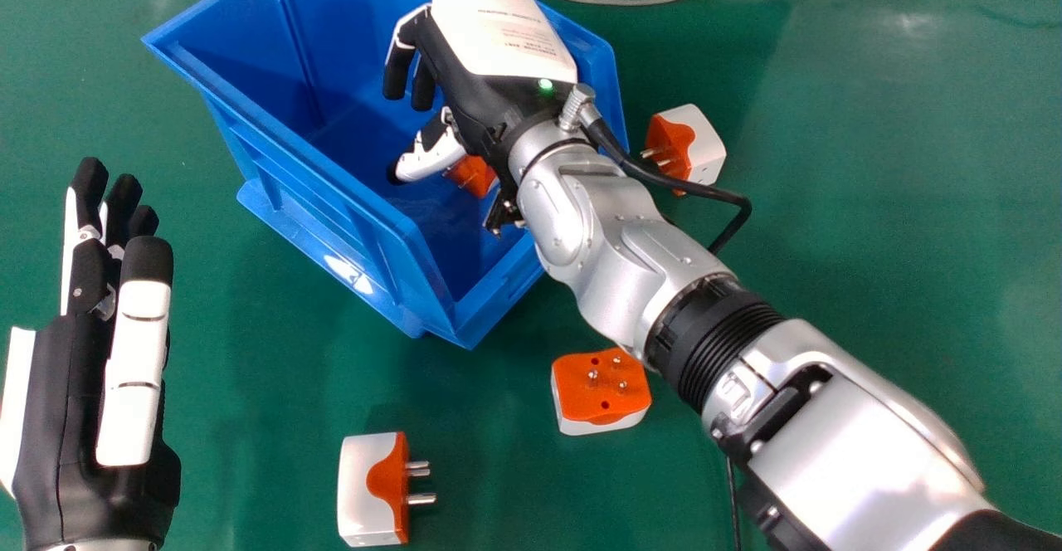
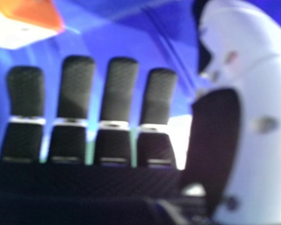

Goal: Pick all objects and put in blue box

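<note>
Holding the right robot hand (image 1: 498, 49) partly closed near one plug (image 1: 473, 176) in the blue box (image 1: 323, 211), with other plugs (image 1: 601, 389) (image 1: 371, 489) (image 1: 701, 146) behind and rightward. Possibly risking a bump against the rim (image 1: 278, 128) by withdrawing too low.

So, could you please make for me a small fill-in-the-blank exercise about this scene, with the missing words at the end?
1. The hand at the box is the robot's ____ one.
2. The colour of the box is ____.
3. Besides the adapter inside the box, the number of adapters visible on the table is ____.
4. The adapter nearest the head view's bottom edge points its metal pins towards that view's ____ side.

Missing words: right; blue; three; right.
</note>
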Controlling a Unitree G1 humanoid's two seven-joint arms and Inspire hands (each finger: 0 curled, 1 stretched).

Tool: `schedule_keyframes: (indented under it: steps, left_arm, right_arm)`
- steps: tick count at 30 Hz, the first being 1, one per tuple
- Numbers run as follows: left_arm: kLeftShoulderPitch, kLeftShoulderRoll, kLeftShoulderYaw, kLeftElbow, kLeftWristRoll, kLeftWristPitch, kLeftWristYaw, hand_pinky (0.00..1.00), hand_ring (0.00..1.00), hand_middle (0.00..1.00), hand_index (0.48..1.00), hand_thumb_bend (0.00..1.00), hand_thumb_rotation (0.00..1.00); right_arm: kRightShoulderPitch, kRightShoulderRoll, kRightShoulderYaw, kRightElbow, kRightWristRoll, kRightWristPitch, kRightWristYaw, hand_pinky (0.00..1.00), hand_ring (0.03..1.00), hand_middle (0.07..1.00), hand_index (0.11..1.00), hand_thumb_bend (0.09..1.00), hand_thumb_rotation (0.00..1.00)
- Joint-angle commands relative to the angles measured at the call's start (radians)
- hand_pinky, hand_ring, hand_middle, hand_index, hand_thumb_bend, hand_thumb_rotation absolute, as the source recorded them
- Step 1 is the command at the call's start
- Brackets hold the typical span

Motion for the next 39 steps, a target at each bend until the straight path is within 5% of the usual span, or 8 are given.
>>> schedule_keyframes:
  steps: [1, 19, 25, 30, 33, 39]
  left_arm:
    - [-0.002, 0.004, -0.002, -0.027, 0.000, -0.001, 0.000, 0.98, 0.98, 0.99, 1.000, 0.66, 0.80]
    - [-0.004, 0.006, 0.003, -0.023, -0.008, 0.008, -0.010, 1.00, 0.99, 0.98, 1.000, 0.66, 0.80]
    - [-0.007, 0.008, 0.012, -0.003, -0.016, -0.004, -0.018, 1.00, 0.99, 0.99, 1.000, 0.66, 0.80]
    - [-0.006, 0.015, 0.016, 0.005, -0.002, -0.021, -0.022, 1.00, 0.99, 0.99, 1.000, 0.66, 0.80]
    - [-0.005, 0.014, 0.018, 0.005, -0.004, -0.024, -0.025, 1.00, 0.99, 0.99, 1.000, 0.65, 0.80]
    - [0.006, 0.002, 0.018, -0.009, -0.001, -0.015, -0.012, 1.00, 1.00, 0.99, 1.000, 0.65, 0.80]
  right_arm:
    - [-0.016, 0.027, 0.000, -0.070, 0.006, -0.005, 0.017, 0.30, 0.431, 0.508, 0.554, 0.490, 0.00]
    - [0.189, -0.058, 0.053, -0.649, -0.121, 0.127, 0.058, 0.30, 0.432, 0.533, 0.542, 0.489, 0.00]
    - [0.305, -0.096, 0.031, -0.873, -0.130, 0.135, 0.087, 0.30, 0.438, 0.542, 0.536, 0.489, 0.00]
    - [0.387, -0.136, 0.017, -1.006, -0.148, 0.123, 0.100, 0.30, 0.441, 0.551, 0.528, 0.489, 0.00]
    - [0.429, -0.171, 0.006, -1.075, -0.155, 0.110, 0.111, 0.30, 0.444, 0.554, 0.531, 0.488, 0.00]
    - [0.543, -0.212, -0.022, -1.250, -0.162, 0.104, 0.139, 0.30, 0.448, 0.559, 0.533, 0.487, 0.00]
